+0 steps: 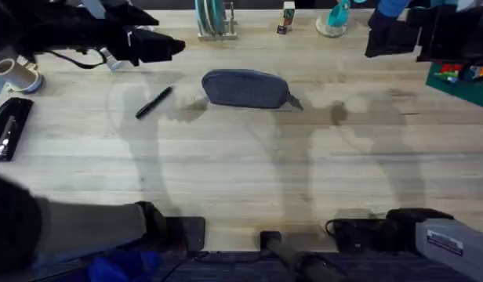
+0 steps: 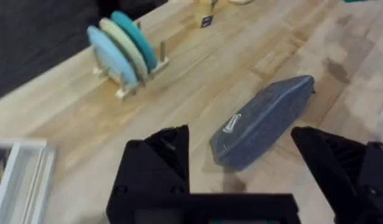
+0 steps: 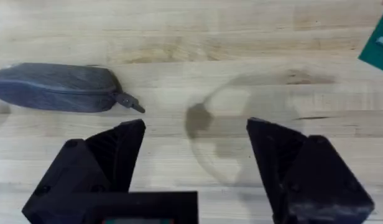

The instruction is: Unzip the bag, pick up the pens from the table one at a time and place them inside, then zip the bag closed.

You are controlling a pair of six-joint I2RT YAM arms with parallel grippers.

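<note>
Overhead, the bag lay zipped on the worktop, the pen just to its left; both arms blurred dark. The left claw gaped above the bag's end. The right claw gaped beside the pull tab, the bag's far end cut off.

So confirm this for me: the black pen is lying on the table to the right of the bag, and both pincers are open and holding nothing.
Not quite. In the overhead view the black pen lies on the table to the left of the bag, not the right. The rest holds: the left pincer and right pincer are open and holding nothing.
</note>
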